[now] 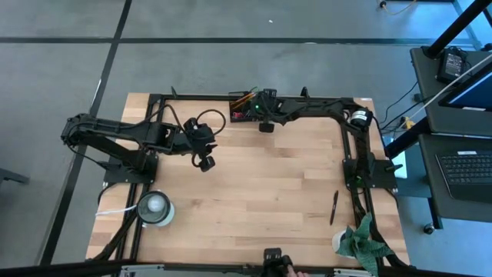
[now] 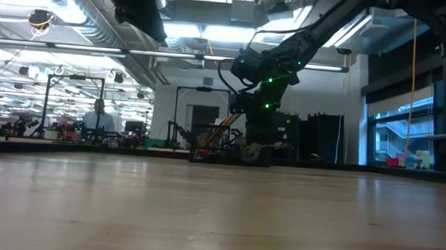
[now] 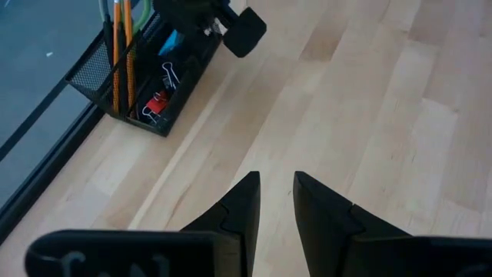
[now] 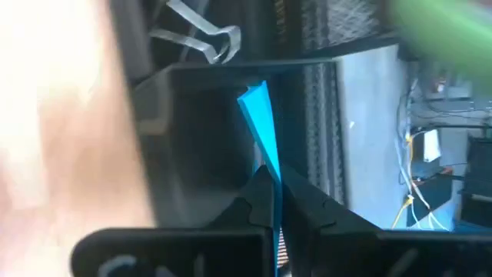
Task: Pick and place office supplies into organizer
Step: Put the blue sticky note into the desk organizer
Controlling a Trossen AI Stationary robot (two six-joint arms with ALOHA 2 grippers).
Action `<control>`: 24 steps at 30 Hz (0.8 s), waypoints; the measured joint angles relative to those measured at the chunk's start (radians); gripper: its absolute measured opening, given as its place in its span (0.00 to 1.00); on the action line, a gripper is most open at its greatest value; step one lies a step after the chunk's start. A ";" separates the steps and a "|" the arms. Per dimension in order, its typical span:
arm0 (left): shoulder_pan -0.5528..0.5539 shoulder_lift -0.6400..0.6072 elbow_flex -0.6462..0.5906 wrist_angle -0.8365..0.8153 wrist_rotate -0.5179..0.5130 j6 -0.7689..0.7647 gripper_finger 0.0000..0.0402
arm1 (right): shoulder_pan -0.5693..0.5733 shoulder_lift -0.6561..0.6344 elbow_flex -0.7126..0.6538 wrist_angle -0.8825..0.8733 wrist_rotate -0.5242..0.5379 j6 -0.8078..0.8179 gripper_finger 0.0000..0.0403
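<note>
The black mesh organizer stands at the table's far edge; in the left wrist view the organizer holds orange pencils, a red piece and black clips. My right gripper is over the organizer, shut on the blue note pad inside a compartment. My left gripper hovers over bare wood at the table's left-middle, open by a narrow gap. A black pen lies flat on the table toward the right near side. My right gripper pinches the blue note pad between its two fingers by the pad's upper edge. The fingers come from above, pointing down into the organizer's compartment. The pad stands on edge, seen edge-on; its lower end is inside the compartment.
A white round roll sits near the left near corner, and a green cloth at the right near corner. The black metal frame runs along the table's edges. A blurred green shape shows beside the compartment. A person stands far behind.
</note>
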State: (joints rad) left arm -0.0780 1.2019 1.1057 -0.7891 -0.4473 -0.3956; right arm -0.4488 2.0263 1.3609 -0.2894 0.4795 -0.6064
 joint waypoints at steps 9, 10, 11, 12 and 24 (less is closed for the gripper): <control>0.000 0.000 0.000 0.001 0.000 -0.010 0.19 | 0.001 0.033 0.000 -0.015 0.000 0.000 0.04; 0.000 0.000 0.000 0.001 0.000 -0.010 0.19 | 0.001 0.033 0.000 -0.015 0.000 0.000 0.04; 0.000 0.000 0.000 0.002 0.000 -0.010 0.19 | 0.001 0.033 0.000 -0.016 0.000 0.000 0.05; 0.000 0.000 0.000 0.002 0.000 -0.010 0.19 | 0.003 0.033 0.000 -0.017 0.000 0.000 0.06; 0.000 0.000 0.000 0.002 0.000 -0.010 0.19 | 0.008 0.033 0.000 -0.028 0.000 0.000 0.25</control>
State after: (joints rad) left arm -0.0780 1.2022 1.1057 -0.7876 -0.4473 -0.4061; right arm -0.4406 2.0598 1.3609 -0.3178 0.4797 -0.6067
